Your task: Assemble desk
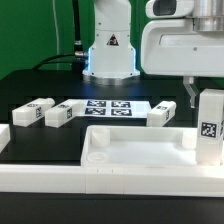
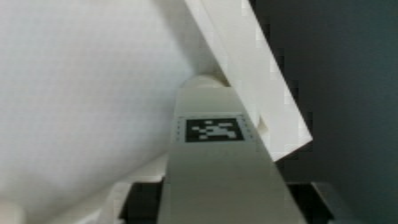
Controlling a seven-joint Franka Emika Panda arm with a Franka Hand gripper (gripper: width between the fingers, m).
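The desk top (image 1: 135, 150), a white rimmed tray, lies at the front of the table. My gripper (image 1: 204, 97) is shut on a white block leg (image 1: 209, 126), holding it upright over the top's corner at the exterior view's right. In the wrist view the same leg (image 2: 221, 150) runs out from between my dark fingers (image 2: 150, 200), its tag facing the camera, with its end at the desk top's rim (image 2: 240, 60). Three more legs (image 1: 32, 112) (image 1: 62, 113) (image 1: 162, 112) lie on their sides at the back.
The marker board (image 1: 108, 107) lies flat between the loose legs. Behind it stands the arm's base (image 1: 108, 55). A long white border rail (image 1: 40, 180) runs along the front of the table.
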